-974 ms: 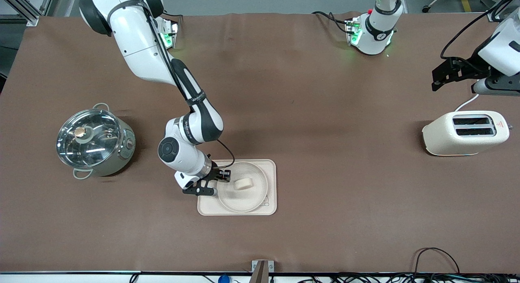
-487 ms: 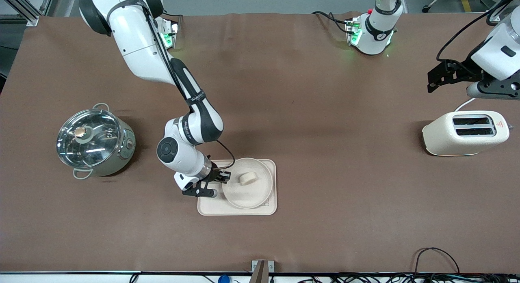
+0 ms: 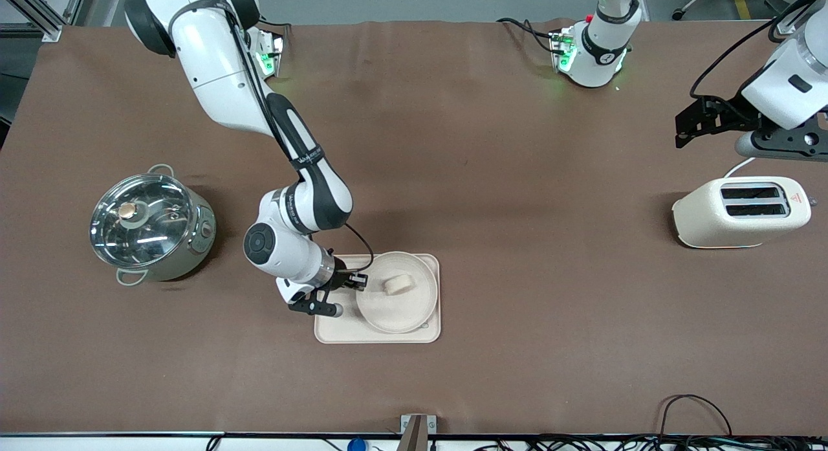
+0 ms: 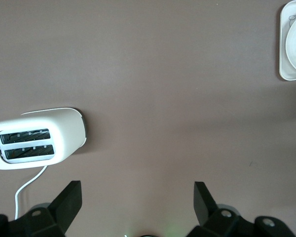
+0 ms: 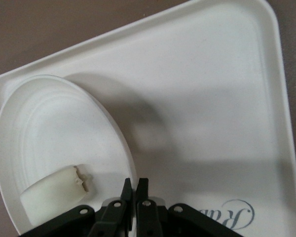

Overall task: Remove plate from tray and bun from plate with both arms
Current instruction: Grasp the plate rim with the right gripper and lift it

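The round cream plate (image 3: pixel 394 307) rests on the rectangular tray (image 3: pixel 336 331), with the small pale bun (image 3: pixel 396 283) lying in it. My right gripper (image 3: pixel 359 281) is shut on the plate's rim at the edge toward the right arm's end. In the right wrist view the fingers (image 5: pixel 134 185) pinch the plate's (image 5: pixel 54 133) rim, which casts a shadow on the tray (image 5: pixel 212 98); the bun (image 5: pixel 52 190) lies just beside them. My left gripper (image 3: pixel 691 121) hangs open and empty over the table near the toaster; its fingers (image 4: pixel 137 197) stand wide apart.
A white two-slot toaster (image 3: pixel 740 211) with a cord stands at the left arm's end, also in the left wrist view (image 4: pixel 37 138). A steel pot with a glass lid (image 3: pixel 152 224) stands at the right arm's end. Brown cloth covers the table.
The right gripper has shut on the plate's rim, and the plate with the bun has shifted slightly toward the left arm's end. The left gripper has barely moved.
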